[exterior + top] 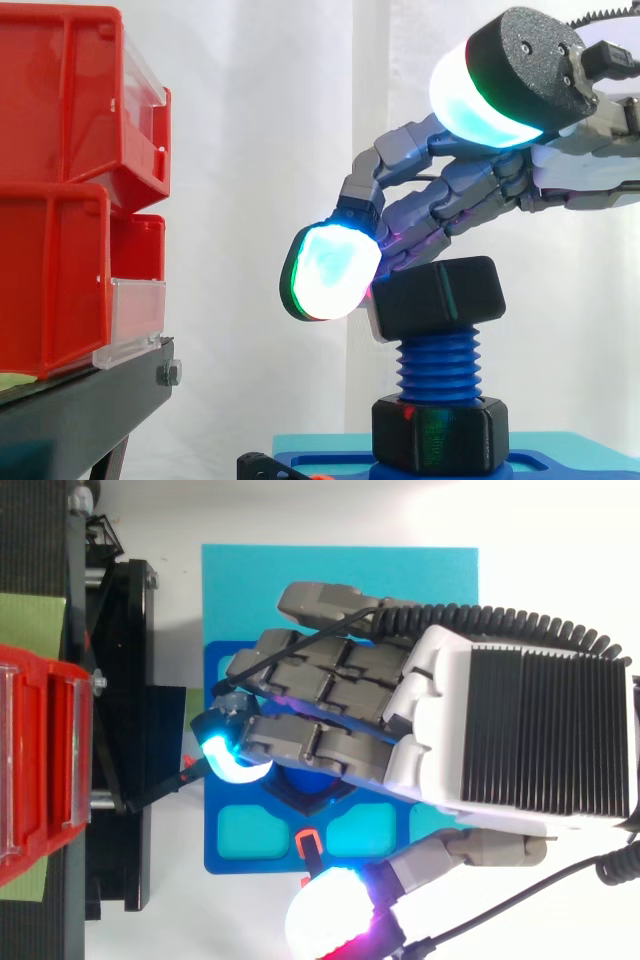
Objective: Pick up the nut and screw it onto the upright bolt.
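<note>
We saw the robot hand [470, 185] reaching in from the right with its fingers curled round the black nut [445, 290]. One glowing fingertip [330, 270] lay against the nut's left side, and the others came down onto its top. The thumb [480, 95] was raised well apart from the nut, so we judged the grasp to be by the fingers alone. The nut sat tilted on the top end of the blue bolt [440, 365], with bare thread showing beneath it. A lower nut [440, 435], also black, sat at the foot of the bolt. The bolt stood upright on a blue plate [225, 850], which lay on a cyan mat [340, 580] on the white worktop [550, 560]. From above, the robot hand covered the nut and most of the plate. Beyond the mat's left edge, red bins [60, 200] were stacked on a black stand [80, 410].
</note>
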